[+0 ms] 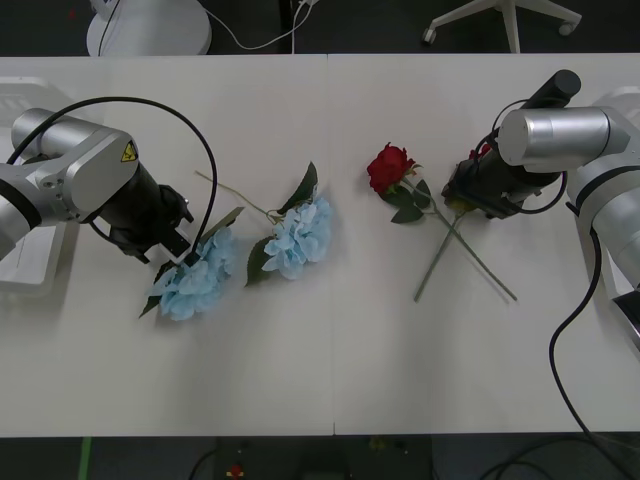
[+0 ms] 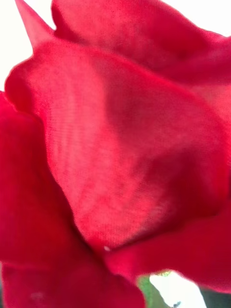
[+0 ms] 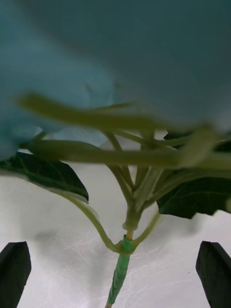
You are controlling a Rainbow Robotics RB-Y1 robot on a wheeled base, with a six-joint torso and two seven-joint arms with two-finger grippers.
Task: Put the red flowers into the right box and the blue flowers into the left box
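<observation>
Left end effector sits low on the white counter, fingers spread either side of a blue flower's stem. Both blue flowers lie left of centre. Red flowers lie crossed right of centre. Right end effector is at their stems; finger state cannot be determined.

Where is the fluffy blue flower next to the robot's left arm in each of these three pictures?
Front view: the blue flower lies left of centre on the white table, at the left gripper.
Left wrist view: the blue flower sits close up above its stem, beyond the open black fingers.
Right wrist view: a red rose instead.
Shared landmark: the white table.
</observation>
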